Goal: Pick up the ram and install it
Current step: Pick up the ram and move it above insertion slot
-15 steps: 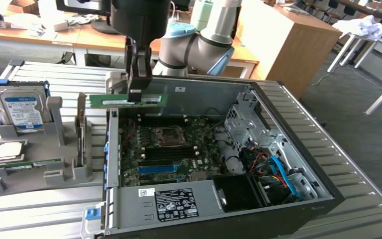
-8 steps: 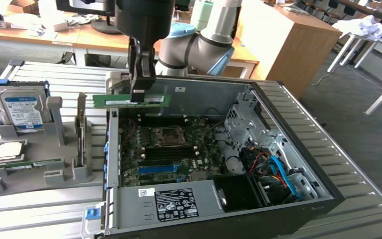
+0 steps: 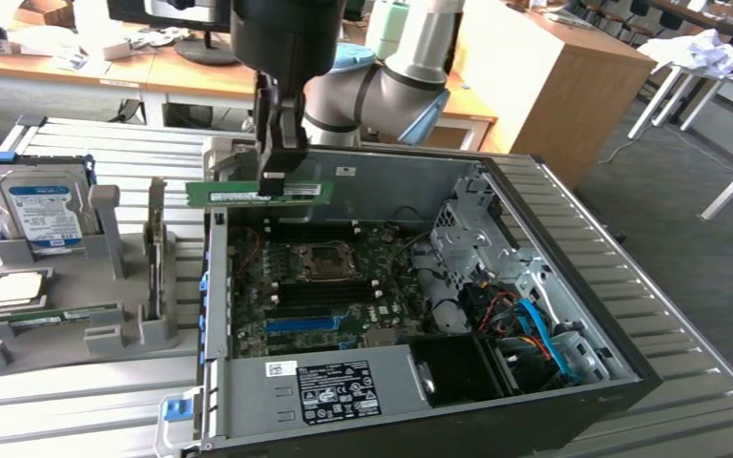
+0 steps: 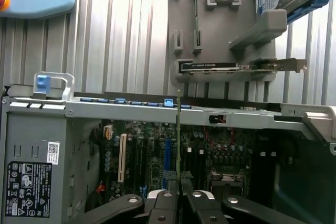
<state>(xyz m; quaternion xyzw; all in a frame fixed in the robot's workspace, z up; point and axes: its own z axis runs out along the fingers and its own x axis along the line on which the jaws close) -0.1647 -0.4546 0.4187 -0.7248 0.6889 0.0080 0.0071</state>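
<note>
The ram (image 3: 260, 194) is a long green stick with a pale label, held level above the far left corner of the open computer case (image 3: 596, 315). My gripper (image 3: 274, 177) comes down from above and is shut on the stick's upper edge. In the wrist view the ram (image 4: 179, 135) shows edge-on as a thin green line rising from between my gripper's (image 4: 179, 196) dark fingers (image 4: 164, 200). Beneath it lies the motherboard (image 3: 328, 286) with its processor socket (image 3: 320, 260) and dark slots.
A grey parts holder (image 3: 68, 334) stands at the exterior view's left of the case. It carries a blue-labelled hard drive (image 3: 46, 212), a silver processor chip (image 3: 16, 289), another green stick (image 3: 49, 316) and an upright card (image 3: 157, 250). Cables (image 3: 538, 329) and a drive cage (image 3: 469, 229) fill the case's right side.
</note>
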